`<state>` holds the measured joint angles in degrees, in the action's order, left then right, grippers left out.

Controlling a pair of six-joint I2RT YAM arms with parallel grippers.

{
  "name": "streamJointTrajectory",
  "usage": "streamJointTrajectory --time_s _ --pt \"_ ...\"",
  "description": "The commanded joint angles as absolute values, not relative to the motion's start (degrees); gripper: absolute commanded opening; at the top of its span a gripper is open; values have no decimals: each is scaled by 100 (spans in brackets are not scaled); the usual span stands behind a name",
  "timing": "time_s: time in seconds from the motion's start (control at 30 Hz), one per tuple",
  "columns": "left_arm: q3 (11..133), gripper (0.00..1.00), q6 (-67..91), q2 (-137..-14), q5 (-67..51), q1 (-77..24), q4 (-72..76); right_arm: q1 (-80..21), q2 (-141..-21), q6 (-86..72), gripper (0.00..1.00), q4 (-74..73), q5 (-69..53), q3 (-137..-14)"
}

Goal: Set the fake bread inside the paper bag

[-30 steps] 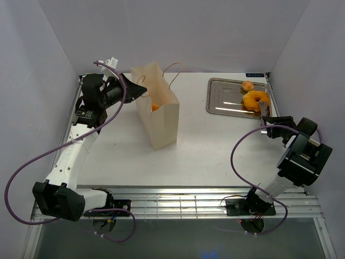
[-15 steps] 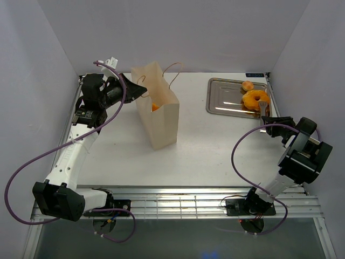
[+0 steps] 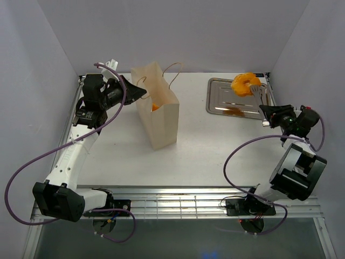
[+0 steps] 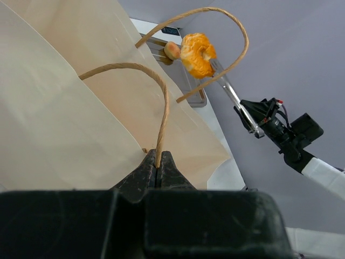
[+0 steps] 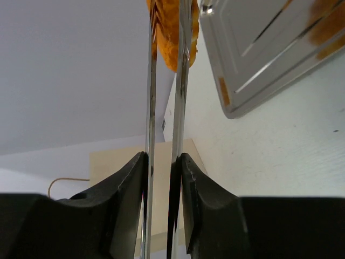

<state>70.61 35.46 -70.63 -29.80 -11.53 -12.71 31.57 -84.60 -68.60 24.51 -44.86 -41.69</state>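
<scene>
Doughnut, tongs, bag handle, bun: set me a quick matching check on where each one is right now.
Things:
1. ring doughnut
2. metal tongs
3. cord handle
4. small bun

States:
A. pinched in the left gripper
B. lying on the steel tray
C. held in the right gripper
D. clamped in the tong tips, up in the air

Pairs: 1-D, 2-C, 3-A, 4-B

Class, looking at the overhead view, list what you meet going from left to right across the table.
In order: left gripper → paper bag → ring doughnut → metal tongs → right gripper.
</scene>
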Motion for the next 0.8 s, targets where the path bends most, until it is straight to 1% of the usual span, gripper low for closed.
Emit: streamJointTrajectory --time_s 0.0,0.17,0.27,0.37,0.47,0.6,0.63,0.67,0.77 --pt "7022 0 3533 -6873 -2883 -1160 -1397 2928 -7937 -7084 8 2883 -4851 -4535" --pt "6996 0 3542 -6864 -2830 -1160 -1424 2304 -7375 -7225 8 2664 -4887 -4965" --pt "6979 0 3560 -6803 -2795 -1169 -1450 1698 -7120 -7294 8 2549 -4852 -5351" --pt "6978 0 3560 -6741 -2769 -1169 -1503 1311 -6935 -7304 8 2426 -4790 -5816" --pt "6970 0 3551 -6724 -2698 -1169 -1564 653 -6838 -7400 8 2373 -4729 -6169" --pt "7005 0 3559 -6724 -2681 -1160 -1608 45 -6759 -7007 8 1751 -4484 -7072" --pt "7005 0 3560 -6715 -2681 -1160 -1608 9 -6741 -6918 8 1471 -4404 -7188" --pt "7014 0 3560 -6724 -2681 -1169 -1617 -287 -6724 -6856 8 1372 -4342 -7276" --pt "7031 0 3568 -6723 -2654 -1160 -1635 -701 -6724 -6680 8 1065 -4149 -7523"
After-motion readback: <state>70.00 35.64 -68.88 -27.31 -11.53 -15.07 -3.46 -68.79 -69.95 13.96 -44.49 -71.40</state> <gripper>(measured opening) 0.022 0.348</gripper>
